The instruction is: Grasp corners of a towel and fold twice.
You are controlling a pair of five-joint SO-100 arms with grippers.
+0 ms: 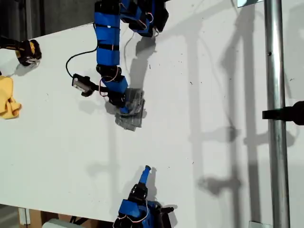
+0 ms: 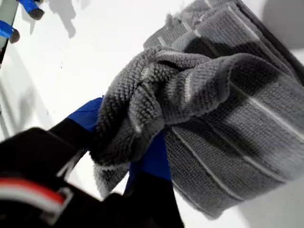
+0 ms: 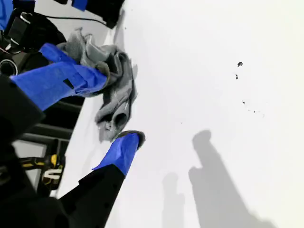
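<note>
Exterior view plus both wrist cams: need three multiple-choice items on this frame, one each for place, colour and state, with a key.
1. In the exterior view, the crumpled yellow cloth lies:
A) at the left edge
B) at the right edge
C) at the bottom centre

2. The stripes on the dark grey striped terry towel are:
A) red
B) white
C) green

3. My first pincer is:
A) open over bare table
B) shut on a bunched part of the towel
C) out of every view

Key:
1 A, the cloth sits against that view's left border.
2 B, thin white lines run along the grey pile.
3 B, the first wrist view shows fabric gathered and pinched at the blue jaw.
</note>
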